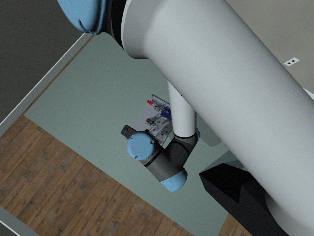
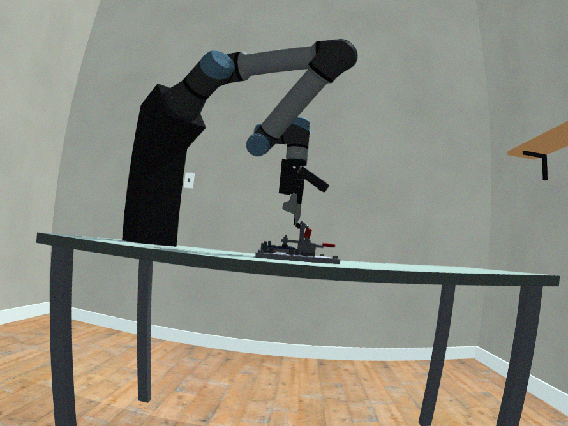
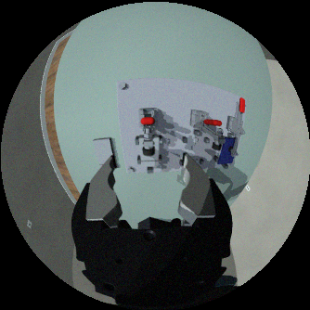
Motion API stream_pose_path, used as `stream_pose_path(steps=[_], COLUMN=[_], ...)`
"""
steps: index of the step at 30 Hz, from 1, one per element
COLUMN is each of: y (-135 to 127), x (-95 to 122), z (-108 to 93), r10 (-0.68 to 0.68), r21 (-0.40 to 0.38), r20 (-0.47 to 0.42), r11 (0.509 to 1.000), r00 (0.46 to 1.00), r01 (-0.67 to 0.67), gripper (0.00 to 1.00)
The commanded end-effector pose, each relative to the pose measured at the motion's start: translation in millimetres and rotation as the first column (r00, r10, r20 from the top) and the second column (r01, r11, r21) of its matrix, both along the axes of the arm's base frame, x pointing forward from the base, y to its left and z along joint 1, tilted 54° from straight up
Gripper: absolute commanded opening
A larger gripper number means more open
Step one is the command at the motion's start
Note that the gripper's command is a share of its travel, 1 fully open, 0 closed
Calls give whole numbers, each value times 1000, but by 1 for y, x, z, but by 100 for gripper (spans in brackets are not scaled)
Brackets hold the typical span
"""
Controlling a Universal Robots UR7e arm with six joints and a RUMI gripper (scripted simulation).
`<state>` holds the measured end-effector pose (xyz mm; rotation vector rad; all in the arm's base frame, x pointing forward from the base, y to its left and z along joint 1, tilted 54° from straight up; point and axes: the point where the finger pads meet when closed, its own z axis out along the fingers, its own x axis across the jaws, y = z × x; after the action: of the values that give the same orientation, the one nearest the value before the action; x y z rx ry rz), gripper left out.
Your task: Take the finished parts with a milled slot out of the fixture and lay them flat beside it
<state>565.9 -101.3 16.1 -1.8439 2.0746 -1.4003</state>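
The fixture point(image 1: 142, 119) point(image 2: 321, 259) point(image 3: 162, 90) is a grey plate with red-handled clamps. The blue blank point(image 1: 166, 117) point(image 3: 226, 154) sits under the clamp at the right in the wrist view. A flat grey piece point(image 3: 103, 149) shows just left of the fixture in the wrist view, partly behind my left finger; no slot can be made out on it. My gripper point(image 2: 296, 223) point(image 3: 148, 154) is open, with nothing between its fingers, above the fixture's near left part. The other finished part cannot be made out among the clamps, pins and shadows.
The left clamp's red handle point(image 3: 148, 121) stands close ahead of my fingers. The middle clamp's red handle point(image 3: 213, 122) and the right clamp's red handle point(image 1: 149, 102) point(image 3: 242, 105) are farther right in the wrist view. The green table point(image 1: 83, 83) point(image 2: 413, 271) surrounds the fixture.
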Motion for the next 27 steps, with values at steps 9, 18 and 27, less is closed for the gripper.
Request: stream_pose_path(steps=[9,18,27], y=[-5,-5,-6], x=[-29,-34,-33], z=[-23,-28,-27], r10=[1,1,1], r21=[0,0,-1], r20=[1,1,4], r11=[1000,1000,1000], r00=[1000,1000,1000], r01=[-1,-1,-1], gripper=[59,59,59])
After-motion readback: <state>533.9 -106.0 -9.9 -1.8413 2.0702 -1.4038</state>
